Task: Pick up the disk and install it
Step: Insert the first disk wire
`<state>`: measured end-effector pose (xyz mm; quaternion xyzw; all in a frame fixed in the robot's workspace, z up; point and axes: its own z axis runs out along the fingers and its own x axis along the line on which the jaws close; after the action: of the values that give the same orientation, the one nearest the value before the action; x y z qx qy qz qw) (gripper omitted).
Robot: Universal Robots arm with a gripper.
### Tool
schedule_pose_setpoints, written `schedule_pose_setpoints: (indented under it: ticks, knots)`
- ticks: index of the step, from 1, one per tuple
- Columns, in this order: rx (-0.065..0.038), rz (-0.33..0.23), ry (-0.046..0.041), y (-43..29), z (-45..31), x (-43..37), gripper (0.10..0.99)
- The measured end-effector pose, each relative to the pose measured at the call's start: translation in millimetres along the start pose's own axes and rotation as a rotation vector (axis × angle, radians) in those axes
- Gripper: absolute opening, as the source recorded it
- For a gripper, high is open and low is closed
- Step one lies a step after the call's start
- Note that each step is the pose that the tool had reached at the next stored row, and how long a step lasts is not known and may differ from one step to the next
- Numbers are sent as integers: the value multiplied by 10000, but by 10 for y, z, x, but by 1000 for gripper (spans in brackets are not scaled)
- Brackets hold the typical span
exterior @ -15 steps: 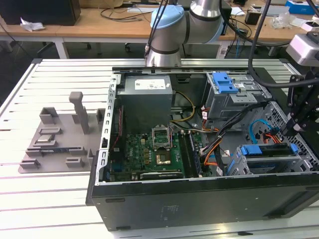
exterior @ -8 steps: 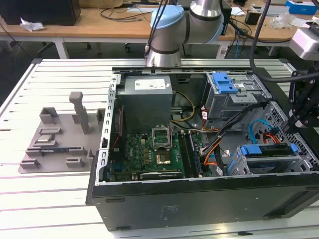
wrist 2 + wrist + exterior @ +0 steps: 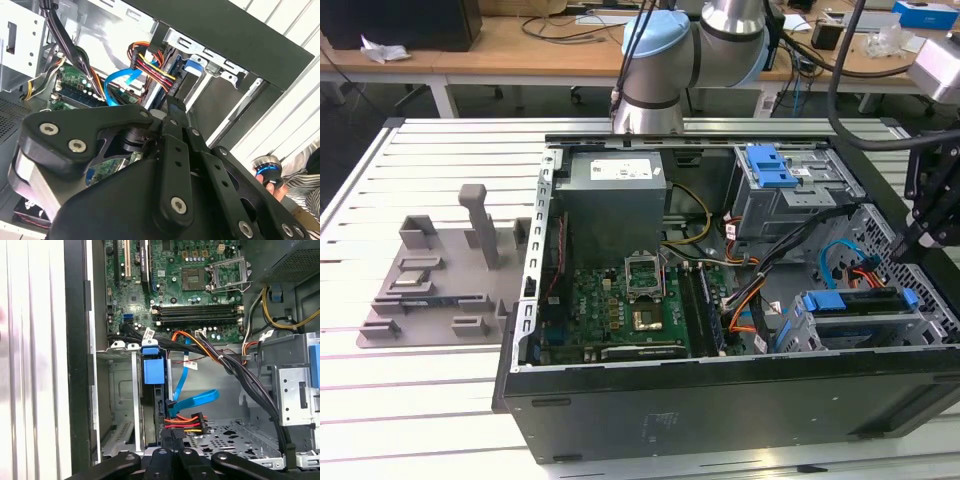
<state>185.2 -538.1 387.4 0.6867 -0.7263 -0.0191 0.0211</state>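
The disk (image 3: 855, 303), silver with a blue bracket, sits edge-up in the drive cage at the case's front corner, on the exterior view's right. In the first wrist view the disk's blue bracket (image 3: 152, 371) stands in the bay beside the metal cage wall, and red-yellow power wires and a blue flat cable run to its end. My gripper (image 3: 910, 242) hangs just above the cage's outer end. In both wrist views its fingers (image 3: 173, 437) (image 3: 175, 107) lie pressed together, shut, over the disk's cabled end, and nothing shows between them.
The open computer case (image 3: 720, 400) lies on a slatted white table. Inside are a grey power-supply box (image 3: 610, 200), the motherboard (image 3: 620, 310), an upper drive cage with a blue latch (image 3: 770, 165) and cable bundles. A grey parts fixture (image 3: 430, 280) sits on the left. A person's hand (image 3: 275, 187) holds a round blue-black object.
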Motion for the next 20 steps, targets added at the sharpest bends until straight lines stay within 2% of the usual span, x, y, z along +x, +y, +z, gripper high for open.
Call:
schedule_pose_setpoints:
  ticks: [6,11,20]
  knots:
    - [0,0,1,1,-25,0,106]
    - [0,-1,0,5,-91,0,106]
    - [0,0,1,9,-162,0,106]
